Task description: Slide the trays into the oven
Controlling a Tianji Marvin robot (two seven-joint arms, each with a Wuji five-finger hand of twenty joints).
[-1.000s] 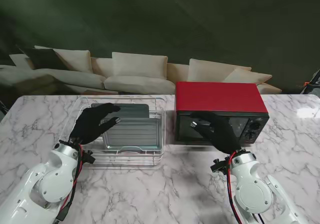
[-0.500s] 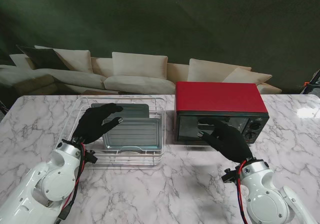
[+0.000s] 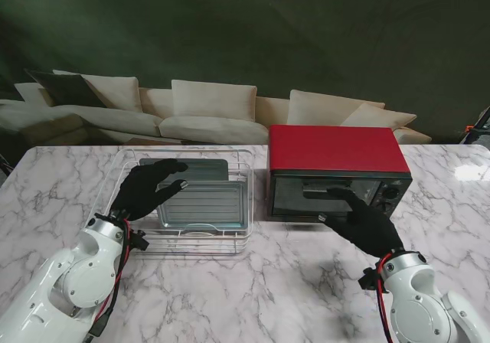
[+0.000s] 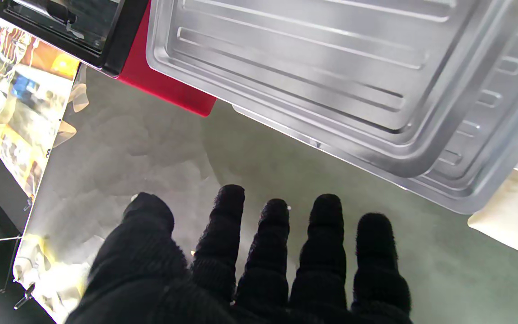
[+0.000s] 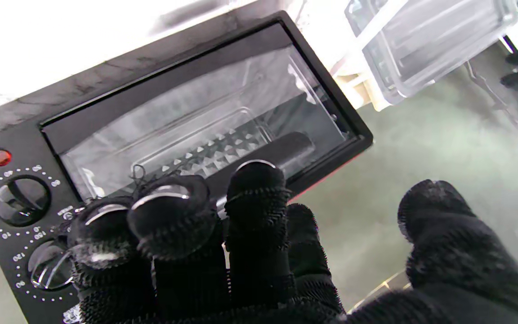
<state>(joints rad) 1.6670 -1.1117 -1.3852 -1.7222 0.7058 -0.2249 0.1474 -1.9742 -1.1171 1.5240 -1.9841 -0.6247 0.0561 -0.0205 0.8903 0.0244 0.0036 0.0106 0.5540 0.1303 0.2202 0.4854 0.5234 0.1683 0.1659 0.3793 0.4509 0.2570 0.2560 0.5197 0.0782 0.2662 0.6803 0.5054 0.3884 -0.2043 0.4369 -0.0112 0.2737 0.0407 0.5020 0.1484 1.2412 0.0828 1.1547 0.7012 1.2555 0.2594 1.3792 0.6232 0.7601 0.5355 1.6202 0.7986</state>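
Hovering right hand (image 3: 366, 222) before oven (image 3: 337, 171) door (trays (image 3: 201, 196) well left)

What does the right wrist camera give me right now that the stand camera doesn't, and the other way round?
Only the right wrist view shows the markings around the oven's control knobs, the red indicator light and the right hand's fingertips curled close in front of the handle on the glass door; contact is unclear.

Only the stand view shows the oven's red top, the wire rack as a whole and the left hand spread open over it.

Both show the oven, its door shut, the right hand at that door, and the trays beside the oven.
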